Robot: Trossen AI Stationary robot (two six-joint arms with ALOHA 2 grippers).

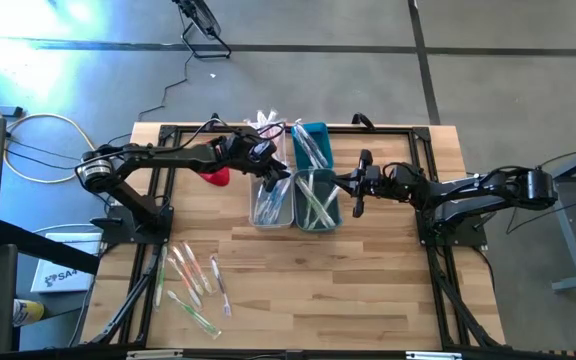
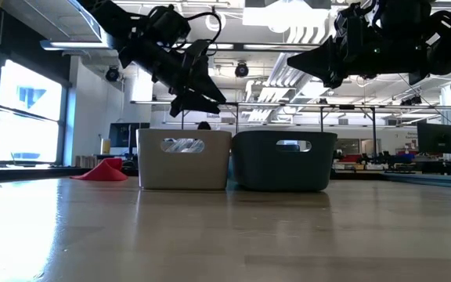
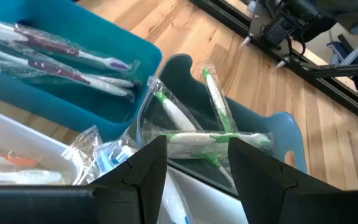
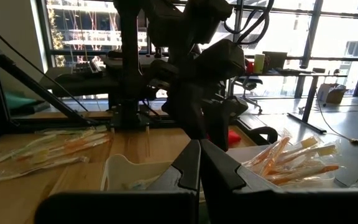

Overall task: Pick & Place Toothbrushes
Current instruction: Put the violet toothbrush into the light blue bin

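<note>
Several wrapped toothbrushes [image 1: 193,283] lie loose on the wooden table near its front left. Others lie in the bins: green ones in the dark bin [image 3: 272,134], purple ones in the teal bin [image 3: 73,93], more in the white bin [image 1: 268,203]. My left gripper [image 1: 273,178] hangs open above the bins. In the left wrist view a green and white toothbrush [image 3: 219,140] lies crosswise in the dark bin beyond its fingers [image 3: 151,165]. My right gripper [image 1: 354,186] is shut and points level at the dark bin's right side, holding nothing.
A red cloth [image 1: 216,177] lies left of the white bin. A fourth bin [image 1: 266,128] with toothbrushes stands at the back. A dark metal frame [image 1: 408,130] runs along the table's edges. Bare wood lies at the front centre and right.
</note>
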